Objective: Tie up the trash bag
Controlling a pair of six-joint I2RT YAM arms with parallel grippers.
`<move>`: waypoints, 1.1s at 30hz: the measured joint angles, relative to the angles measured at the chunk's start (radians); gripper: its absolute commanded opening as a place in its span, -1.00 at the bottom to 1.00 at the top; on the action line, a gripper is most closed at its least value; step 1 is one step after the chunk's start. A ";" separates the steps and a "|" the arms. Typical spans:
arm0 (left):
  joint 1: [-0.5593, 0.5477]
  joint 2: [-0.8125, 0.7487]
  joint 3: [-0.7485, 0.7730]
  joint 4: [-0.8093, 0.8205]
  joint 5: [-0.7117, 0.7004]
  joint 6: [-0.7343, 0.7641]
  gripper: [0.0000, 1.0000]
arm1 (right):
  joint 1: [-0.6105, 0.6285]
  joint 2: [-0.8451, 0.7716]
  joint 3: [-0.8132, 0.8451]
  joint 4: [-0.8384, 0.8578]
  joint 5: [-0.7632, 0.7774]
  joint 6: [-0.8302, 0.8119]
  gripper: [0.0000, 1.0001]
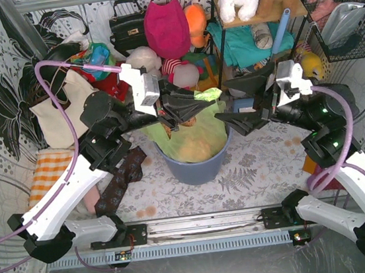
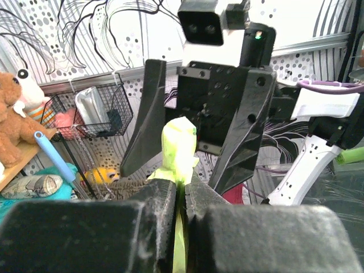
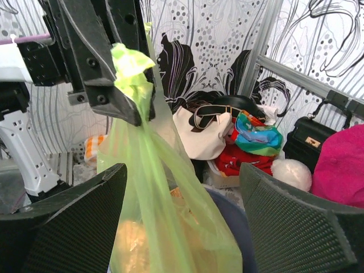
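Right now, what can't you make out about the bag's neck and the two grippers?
- Top external: the left gripper covers the neck of the trash bag; knot or none, cannot tell.
- Left wrist: its own fingers hide everything below the pinched strip.
- Right wrist: the lower edge cuts off the bag's bottom; the bin sits mostly behind the bag.
- The right gripper is open; whether it touches the bag, no view settles.

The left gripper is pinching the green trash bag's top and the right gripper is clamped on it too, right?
Not quite: the left gripper does pinch the trash bag, but the right gripper is open, holding nothing, as the right wrist view shows.
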 measured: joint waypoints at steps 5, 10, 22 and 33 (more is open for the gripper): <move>0.000 -0.004 -0.010 0.027 0.021 -0.016 -0.71 | 0.000 0.060 0.000 0.048 -0.057 -0.034 0.55; 0.000 -0.002 -0.019 0.037 0.020 -0.028 -0.55 | 0.000 0.113 0.000 0.106 -0.142 -0.035 0.32; 0.000 -0.002 -0.023 0.061 -0.054 -0.050 0.18 | 0.000 0.190 0.010 0.225 -0.251 0.070 -0.79; 0.000 -0.001 -0.004 0.030 -0.132 -0.060 -0.01 | 0.000 0.190 0.023 0.225 -0.267 0.077 -0.81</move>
